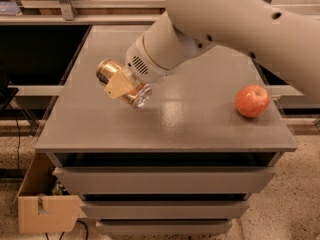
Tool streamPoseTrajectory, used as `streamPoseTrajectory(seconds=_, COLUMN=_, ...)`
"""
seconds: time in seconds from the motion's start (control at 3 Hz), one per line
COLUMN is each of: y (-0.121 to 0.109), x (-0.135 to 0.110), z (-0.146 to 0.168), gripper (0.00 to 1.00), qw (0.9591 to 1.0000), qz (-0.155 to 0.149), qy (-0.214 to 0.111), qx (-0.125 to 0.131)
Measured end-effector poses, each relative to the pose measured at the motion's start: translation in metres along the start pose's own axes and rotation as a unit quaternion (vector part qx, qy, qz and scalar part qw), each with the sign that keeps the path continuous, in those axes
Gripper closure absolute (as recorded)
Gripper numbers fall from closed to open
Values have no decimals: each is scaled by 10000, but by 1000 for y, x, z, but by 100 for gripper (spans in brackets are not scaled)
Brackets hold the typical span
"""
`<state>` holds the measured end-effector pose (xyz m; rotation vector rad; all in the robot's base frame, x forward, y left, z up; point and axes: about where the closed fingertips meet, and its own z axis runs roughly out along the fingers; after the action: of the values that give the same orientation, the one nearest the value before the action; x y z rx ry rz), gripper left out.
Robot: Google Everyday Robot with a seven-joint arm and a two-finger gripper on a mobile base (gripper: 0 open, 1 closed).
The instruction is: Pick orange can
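The orange can (107, 74) is a coppery metallic can with a shiny silver end, held on its side above the left part of the grey table (165, 129). My gripper (121, 86) is shut on the orange can, with a tan finger (118, 86) across its middle. The can appears lifted a little off the tabletop. The big white arm (225, 29) comes in from the upper right and hides the far middle of the table.
A round red-orange apple (252, 101) sits on the table's right side near the edge. Drawers (165, 179) are below the tabletop. A cardboard box (42, 209) stands on the floor at the lower left. Dark shelving lies to the left.
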<state>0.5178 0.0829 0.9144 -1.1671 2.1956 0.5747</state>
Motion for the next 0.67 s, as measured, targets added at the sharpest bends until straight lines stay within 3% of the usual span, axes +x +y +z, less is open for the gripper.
streamPoseTrajectory(seconds=0.33, y=-2, x=-12, z=-27, gripper=100, qw=9977, qz=-603, qy=-282, qx=-134)
streamPoseTrajectory(seconds=0.67, y=-3, x=-19, z=-45, gripper=100, qw=9923, qz=-1098, qy=-482, qx=-298)
